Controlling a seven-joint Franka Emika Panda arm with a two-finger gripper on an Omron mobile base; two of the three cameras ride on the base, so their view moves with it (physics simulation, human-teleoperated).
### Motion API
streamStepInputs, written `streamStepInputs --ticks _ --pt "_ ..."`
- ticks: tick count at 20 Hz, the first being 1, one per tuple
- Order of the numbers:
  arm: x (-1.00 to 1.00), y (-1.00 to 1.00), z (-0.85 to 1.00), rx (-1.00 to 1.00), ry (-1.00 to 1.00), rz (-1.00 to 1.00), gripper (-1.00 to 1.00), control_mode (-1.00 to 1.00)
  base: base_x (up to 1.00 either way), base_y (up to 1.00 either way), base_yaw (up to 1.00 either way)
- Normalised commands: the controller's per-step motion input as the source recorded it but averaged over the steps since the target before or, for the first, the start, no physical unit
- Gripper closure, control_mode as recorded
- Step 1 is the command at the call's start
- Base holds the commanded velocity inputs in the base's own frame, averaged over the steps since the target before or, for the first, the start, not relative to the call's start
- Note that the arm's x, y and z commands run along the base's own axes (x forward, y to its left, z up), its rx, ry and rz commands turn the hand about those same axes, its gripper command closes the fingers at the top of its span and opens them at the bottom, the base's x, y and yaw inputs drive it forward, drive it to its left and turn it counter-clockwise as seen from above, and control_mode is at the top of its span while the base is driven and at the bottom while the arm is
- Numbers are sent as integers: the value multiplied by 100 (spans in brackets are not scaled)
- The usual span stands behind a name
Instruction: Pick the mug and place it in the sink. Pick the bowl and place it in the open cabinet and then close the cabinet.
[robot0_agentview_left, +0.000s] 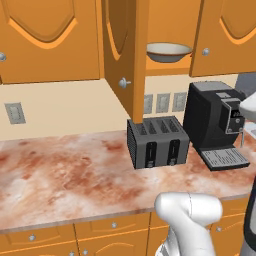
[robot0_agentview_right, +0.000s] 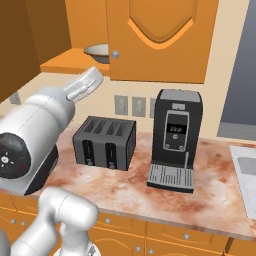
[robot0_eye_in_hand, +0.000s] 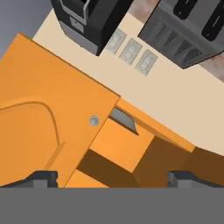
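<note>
Left of the toaster (robot0_agentview_left: 157, 142), the cabinet (robot0_agentview_left: 121, 55) door is standing ajar, the bowl (robot0_agentview_left: 169, 51) is sitting shelved above it, and the wide-open, empty gripper (robot0_eye_in_hand: 113, 178) is apparently facing the closing step.

No text can be read; the coffee machine (robot0_agentview_right: 176, 142) display shows only blurred marks.

bowl (robot0_agentview_left: 169, 51): lower part hidden behind cabinet (robot0_agentview_left: 122, 55) shelf edge; in right base view right side cut by door.
coffee machine (robot0_agentview_left: 215, 122): right edge covered by white arm.
pincer (robot0_eye_in_hand: 111, 178): just tips poke up, rest cut off.
toaster (robot0_eye_in_hand: 192, 30): cropped at top/right edge, hand view.
</note>
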Motion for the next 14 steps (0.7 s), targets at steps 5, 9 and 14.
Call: streamStepInputs --ticks 5,9,14 --pt "-66 3 0 31 4 -15 -100 -100 0 0 0" --pt "-47 36 0 26 6 -12 -100 -100 0 0 0" --pt "-16 75 -9 13 11 -11 -100 -100 0 0 0"
